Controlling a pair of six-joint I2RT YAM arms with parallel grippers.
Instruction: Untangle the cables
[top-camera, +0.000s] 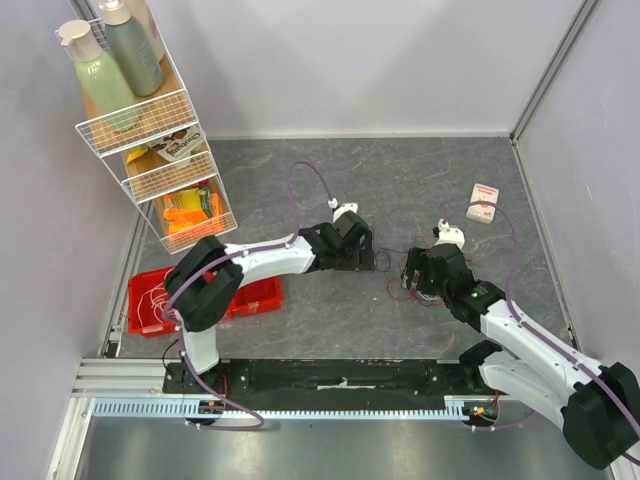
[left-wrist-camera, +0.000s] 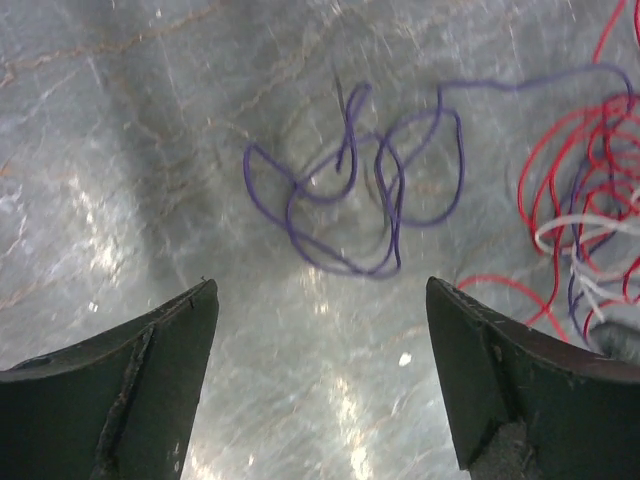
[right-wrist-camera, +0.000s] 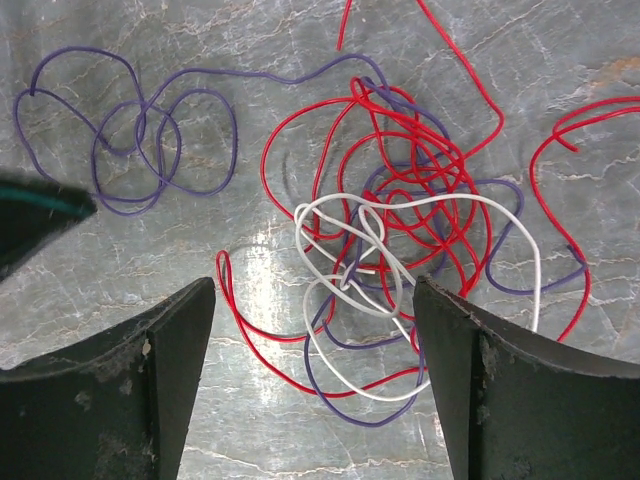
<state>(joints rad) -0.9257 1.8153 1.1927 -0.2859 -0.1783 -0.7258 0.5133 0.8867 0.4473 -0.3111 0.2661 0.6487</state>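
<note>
The cables (top-camera: 398, 284) lie on the grey marbled tabletop between my two grippers. In the right wrist view a red cable (right-wrist-camera: 400, 190), a white cable (right-wrist-camera: 440, 196) and purple strands form one knot, partly between the open fingers of my right gripper (right-wrist-camera: 315, 285). A purple cable (right-wrist-camera: 232, 150) runs left out of the knot into loose loops. In the left wrist view those purple loops (left-wrist-camera: 352, 150) lie just ahead of my open left gripper (left-wrist-camera: 320, 285), with the red tangle (left-wrist-camera: 600, 150) at the right edge. Neither gripper holds anything.
A white wire rack (top-camera: 150, 130) with bottles and snack packs stands at the back left. In front of it is a red basket (top-camera: 160, 300). A small white box (top-camera: 484, 203) lies at the back right. Grey walls close in the table.
</note>
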